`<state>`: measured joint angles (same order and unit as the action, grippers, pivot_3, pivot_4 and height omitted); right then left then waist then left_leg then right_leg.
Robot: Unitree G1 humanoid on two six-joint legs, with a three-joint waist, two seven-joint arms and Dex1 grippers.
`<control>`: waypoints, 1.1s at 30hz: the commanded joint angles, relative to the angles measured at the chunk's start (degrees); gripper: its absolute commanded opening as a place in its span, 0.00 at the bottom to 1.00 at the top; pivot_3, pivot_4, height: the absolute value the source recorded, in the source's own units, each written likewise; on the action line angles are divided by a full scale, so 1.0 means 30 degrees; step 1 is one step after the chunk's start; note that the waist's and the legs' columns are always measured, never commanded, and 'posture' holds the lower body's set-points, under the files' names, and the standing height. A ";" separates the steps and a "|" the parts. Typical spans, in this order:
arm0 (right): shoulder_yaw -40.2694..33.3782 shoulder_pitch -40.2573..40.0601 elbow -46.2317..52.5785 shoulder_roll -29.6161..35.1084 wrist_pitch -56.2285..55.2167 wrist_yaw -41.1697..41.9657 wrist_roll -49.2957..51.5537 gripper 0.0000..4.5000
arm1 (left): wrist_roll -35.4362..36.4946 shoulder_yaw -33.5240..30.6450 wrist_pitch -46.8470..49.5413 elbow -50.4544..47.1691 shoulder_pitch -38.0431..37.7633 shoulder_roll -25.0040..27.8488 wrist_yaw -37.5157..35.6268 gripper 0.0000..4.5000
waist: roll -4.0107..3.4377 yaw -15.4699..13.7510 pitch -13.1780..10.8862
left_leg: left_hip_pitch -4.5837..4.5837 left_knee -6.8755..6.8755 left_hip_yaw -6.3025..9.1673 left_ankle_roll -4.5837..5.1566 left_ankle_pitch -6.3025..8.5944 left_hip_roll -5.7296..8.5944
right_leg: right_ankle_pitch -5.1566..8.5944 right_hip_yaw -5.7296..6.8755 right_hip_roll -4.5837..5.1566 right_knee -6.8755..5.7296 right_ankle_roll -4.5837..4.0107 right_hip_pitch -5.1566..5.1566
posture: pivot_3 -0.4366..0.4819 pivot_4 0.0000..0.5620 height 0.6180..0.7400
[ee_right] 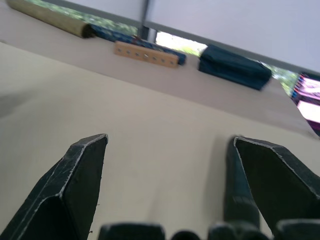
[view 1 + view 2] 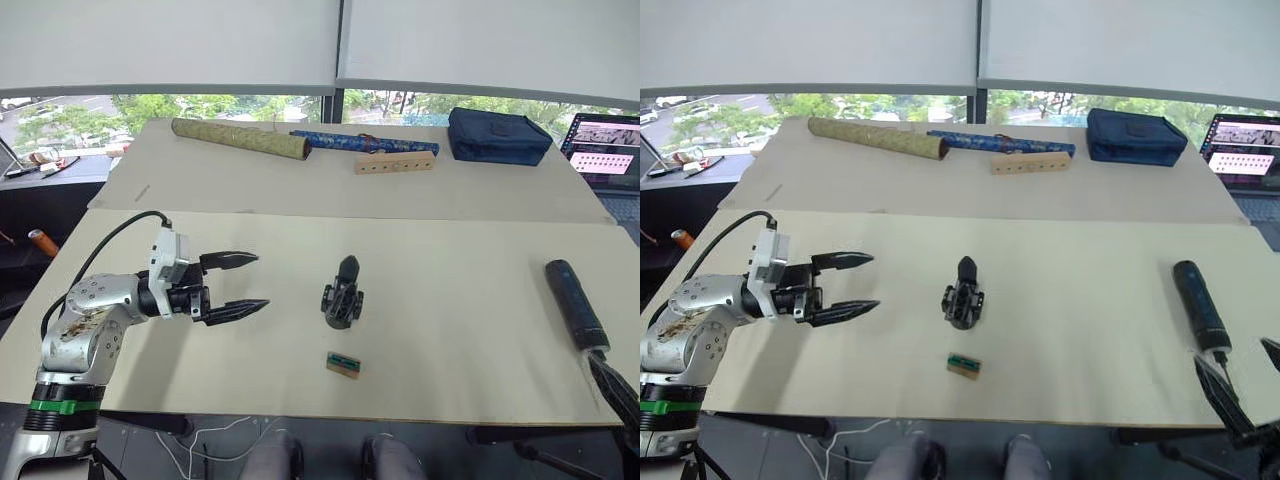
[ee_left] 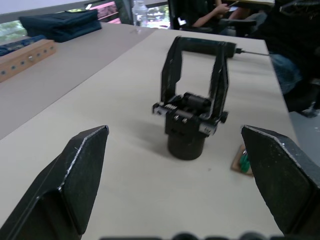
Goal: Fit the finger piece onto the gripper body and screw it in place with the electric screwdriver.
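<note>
The task looks barely begun. The black, rail-topped gripper body [image 2: 342,294] on its round base stands mid-table on matte beige paper, and appears to carry two upright fingers already. The smooth dark cylindrical electric screwdriver [image 2: 575,303] lies untouched near the right gripper [image 1: 167,187]. Both that and the left gripper [image 2: 240,284] gape, holding nothing.
</note>
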<state>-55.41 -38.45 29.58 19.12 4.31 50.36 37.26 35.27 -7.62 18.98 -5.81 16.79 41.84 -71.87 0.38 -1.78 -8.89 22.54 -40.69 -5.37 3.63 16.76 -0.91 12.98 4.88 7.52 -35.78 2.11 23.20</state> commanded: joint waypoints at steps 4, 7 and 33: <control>0.0206 0.0041 -0.0023 0.2325 0.3031 -0.3020 0.0426 1.00 | 0.1314 -0.0406 0.1130 -0.1817 0.0681 -0.0673 0.1427 0.99 | -0.0006 0.0393 -0.0005 | -0.0056 0.0000 -0.0052 0.0105 0.0065 0.0002 | 0.0001 -0.0104 0.0000 -0.0006 -0.0003 -0.0014 | 0.48 0.27 1.00; 0.0610 0.1565 -0.1158 0.5703 0.6513 -0.4147 0.0812 1.00 | 0.1993 -0.0188 0.2031 -0.2466 0.1047 -0.0858 0.1779 0.99 | -0.0001 0.0515 -0.0007 | -0.0088 -0.0006 -0.0140 0.0126 0.0075 0.0006 | -0.0004 -0.0223 0.0000 -0.0008 -0.0010 -0.0003 | 0.48 0.27 1.00; 1.5350 1.9220 -2.3627 1.4463 0.7379 0.2556 -0.8055 1.00 | 0.2859 -0.0128 0.2612 -0.5982 -0.0764 0.0037 0.1961 0.99 | 0.0007 0.0534 -0.0016 | -0.0078 -0.0023 -0.0331 0.0095 0.0050 0.0024 | 0.0001 -0.0379 -0.0037 0.0114 0.0118 -0.0003 | 0.48 0.27 1.00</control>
<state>-9.68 18.00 -39.72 62.80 26.98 56.73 13.63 42.81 -6.96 26.78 -22.09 14.57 41.24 -65.39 0.40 -0.18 -8.93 22.30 -40.75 -6.36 3.91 16.91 -0.84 12.98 3.75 7.41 -35.44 2.47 23.18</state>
